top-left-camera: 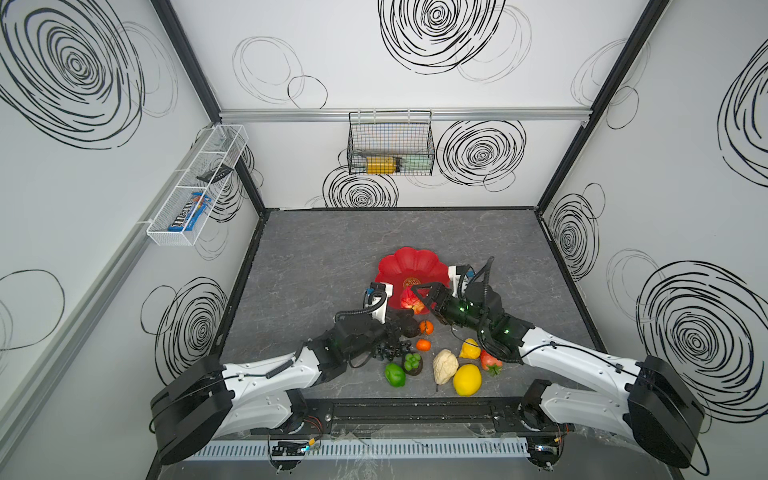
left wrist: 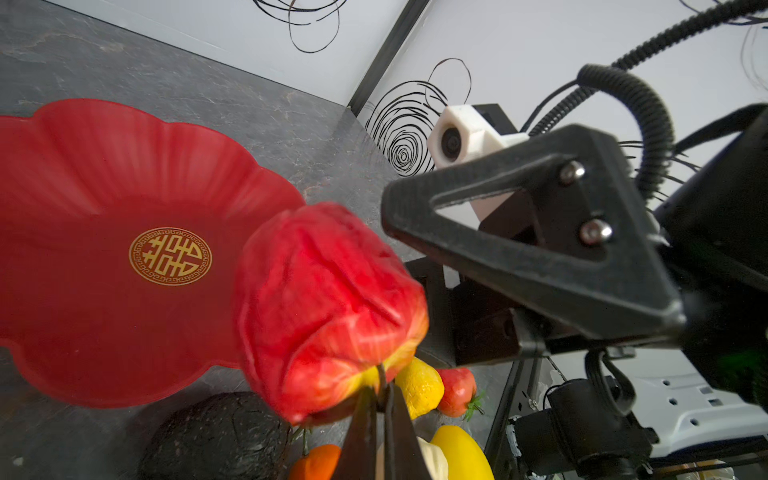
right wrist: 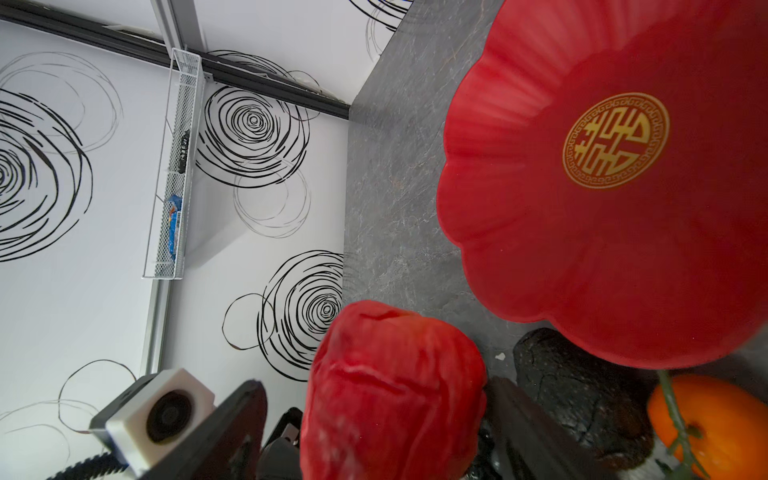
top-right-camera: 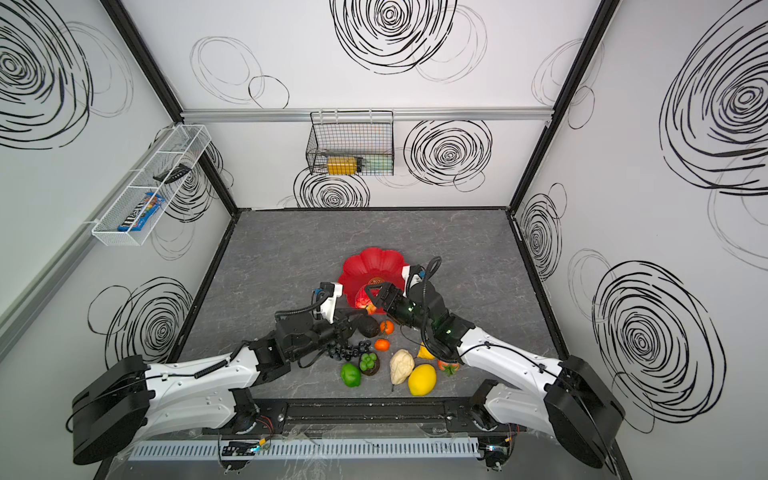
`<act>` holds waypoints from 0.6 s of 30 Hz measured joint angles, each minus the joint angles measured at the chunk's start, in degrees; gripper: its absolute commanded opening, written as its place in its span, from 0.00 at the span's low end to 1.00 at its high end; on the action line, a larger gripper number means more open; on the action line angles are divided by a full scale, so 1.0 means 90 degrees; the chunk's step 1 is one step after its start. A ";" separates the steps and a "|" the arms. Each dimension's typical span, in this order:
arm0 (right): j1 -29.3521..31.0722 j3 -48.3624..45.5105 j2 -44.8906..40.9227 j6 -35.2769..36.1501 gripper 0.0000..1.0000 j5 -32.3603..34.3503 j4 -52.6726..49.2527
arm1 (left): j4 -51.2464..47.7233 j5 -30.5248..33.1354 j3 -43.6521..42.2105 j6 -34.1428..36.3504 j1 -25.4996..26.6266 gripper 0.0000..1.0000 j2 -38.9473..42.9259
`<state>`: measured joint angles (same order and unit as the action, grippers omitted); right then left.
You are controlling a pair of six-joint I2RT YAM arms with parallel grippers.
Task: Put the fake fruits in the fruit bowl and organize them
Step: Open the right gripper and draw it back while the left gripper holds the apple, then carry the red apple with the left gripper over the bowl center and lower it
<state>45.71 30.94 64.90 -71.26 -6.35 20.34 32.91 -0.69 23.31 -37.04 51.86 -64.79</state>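
Stereo pair high above, downward over everything; both wrist cameras close on fruit bowl (left wrist: 83,174).

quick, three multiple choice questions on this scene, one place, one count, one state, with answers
1. Where is the blue candy packet? A) white wire basket B) black wire basket C) red bowl
2. How many oranges lie on the table? A) one B) two C) four
3. What is the left claw doing? A) open, empty B) shut on the red apple by its stem C) shut on a lemon

1 A: it lies in the white mesh on the side wall.
2 B: both top views show two near the black avocado.
3 B: the left wrist view shows its fingers pinching the stem.
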 measured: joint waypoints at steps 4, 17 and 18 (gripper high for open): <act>-0.0112 -0.0002 -0.0134 0.0126 0.98 0.0117 -0.0304 | -0.0952 -0.0012 0.0537 0.0180 -0.0168 0.00 -0.0034; -0.1270 -0.0731 -0.1868 0.1005 0.98 0.0461 -0.1360 | -0.3432 -0.0335 0.2358 0.0372 -0.0697 0.00 -0.1576; -0.1316 -0.0811 -0.2069 0.1122 0.98 0.0522 -0.1491 | -0.3645 -0.0379 0.2591 0.0393 -0.0731 0.00 -0.1775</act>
<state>33.87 23.64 46.28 -61.17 -1.65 6.92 0.10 -4.10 46.63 -33.50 45.28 -80.77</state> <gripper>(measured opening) 0.978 0.072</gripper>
